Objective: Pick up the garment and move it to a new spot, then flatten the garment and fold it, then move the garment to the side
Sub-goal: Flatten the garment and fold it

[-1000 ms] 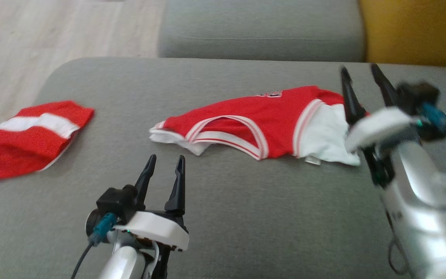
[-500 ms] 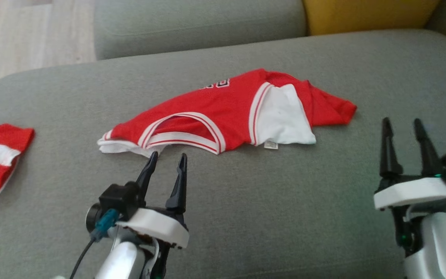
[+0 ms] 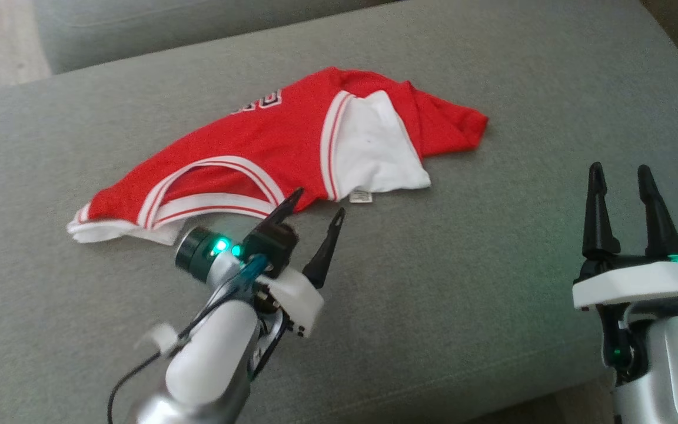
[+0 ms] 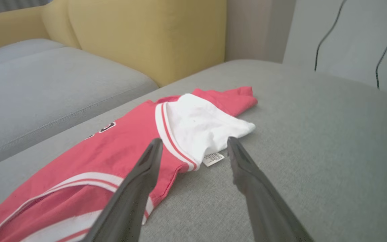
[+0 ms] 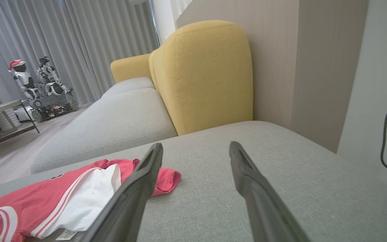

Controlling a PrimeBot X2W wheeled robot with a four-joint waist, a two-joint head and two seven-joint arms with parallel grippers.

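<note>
The garment is a red jersey with white trim, lying rumpled on the grey sofa cushion, its white inside turned out near the right end. My left gripper is open, its fingers pointing at the jersey's near edge, just short of the white label. In the left wrist view the garment lies under and ahead of the open left gripper. My right gripper stands open over bare cushion, to the right of the jersey. The right wrist view shows the garment at lower left of the right gripper.
A yellow sofa back rises behind the cushion, with a second grey cushion beyond. Black cables hang at the right. Small robots stand on the floor far back by the curtains.
The head camera has swung right and down, so the other red garment at the left has left the picture. My left gripper has reached forward to the jersey's near edge. The right gripper drew back from the jersey earlier.
</note>
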